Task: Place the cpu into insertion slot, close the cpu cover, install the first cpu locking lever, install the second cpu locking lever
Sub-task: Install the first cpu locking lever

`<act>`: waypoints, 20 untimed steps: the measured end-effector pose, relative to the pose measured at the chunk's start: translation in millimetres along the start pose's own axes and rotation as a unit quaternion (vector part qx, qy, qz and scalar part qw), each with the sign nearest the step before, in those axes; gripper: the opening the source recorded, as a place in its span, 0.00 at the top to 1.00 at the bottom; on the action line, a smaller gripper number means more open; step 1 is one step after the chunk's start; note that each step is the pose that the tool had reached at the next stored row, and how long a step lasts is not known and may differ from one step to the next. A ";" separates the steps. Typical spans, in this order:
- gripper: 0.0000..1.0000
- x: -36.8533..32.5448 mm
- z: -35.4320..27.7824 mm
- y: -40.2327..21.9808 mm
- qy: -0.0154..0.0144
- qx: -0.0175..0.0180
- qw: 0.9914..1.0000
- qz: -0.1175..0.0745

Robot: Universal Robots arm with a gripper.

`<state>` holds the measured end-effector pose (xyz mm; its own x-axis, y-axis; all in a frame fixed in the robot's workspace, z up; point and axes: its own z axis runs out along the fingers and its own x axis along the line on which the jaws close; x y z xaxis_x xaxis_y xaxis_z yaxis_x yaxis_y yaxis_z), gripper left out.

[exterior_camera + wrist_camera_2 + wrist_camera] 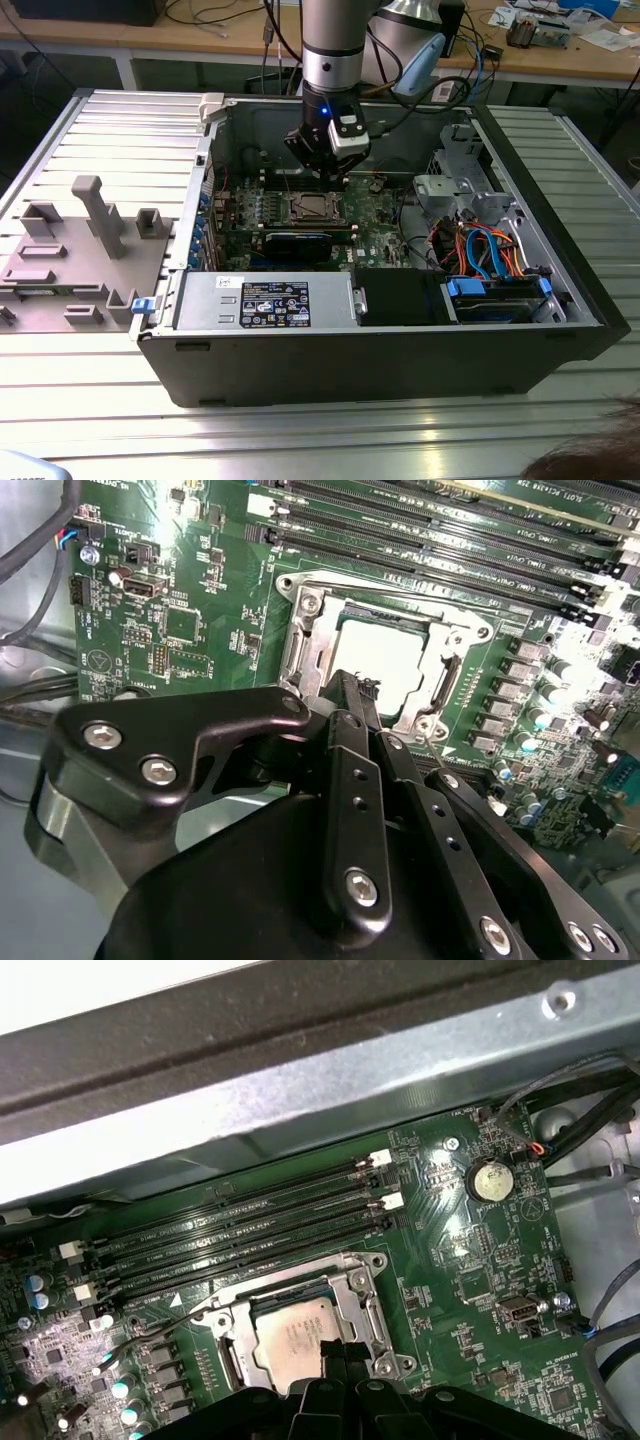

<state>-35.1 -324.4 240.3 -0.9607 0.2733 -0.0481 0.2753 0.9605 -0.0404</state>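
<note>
The cpu [385, 658] [293, 1333], silvery-grey on top, lies flat in the insertion slot [315, 207] on the green motherboard. The cpu cover [300, 645] [358, 1300] lies down around it as a silvery frame, the chip showing through its window. In the first wrist view a thin wire locking lever [165, 1328] stands steeply up from the board beside the socket. My gripper [326, 170] [352, 685] [338, 1352] hovers just above the socket's edge. Its black fingers are shut together with nothing between them, and they hide part of the chip's near side.
The open computer case [200, 300] lies on a slatted metal table. Memory slots [240, 1225] run beside the socket. A black graphics card [300, 243], the power supply [270, 300] and a bundle of cables [480, 250] fill the case. Grey fixtures [90, 215] stand at the exterior view's left.
</note>
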 end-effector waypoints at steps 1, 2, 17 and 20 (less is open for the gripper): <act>0.89 0.0 0.0 0.0 0.000 0.000 1.000 -0.001; 0.89 0.0 0.0 0.0 0.000 0.000 1.000 -0.002; 0.89 0.0 0.0 0.0 -0.001 -0.001 1.000 -0.020; 0.89 0.0 0.0 0.0 -0.001 -0.001 1.000 -0.024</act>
<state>-35.1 -324.5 240.3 -0.9729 0.2261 -0.0481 0.2281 0.9728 -0.0404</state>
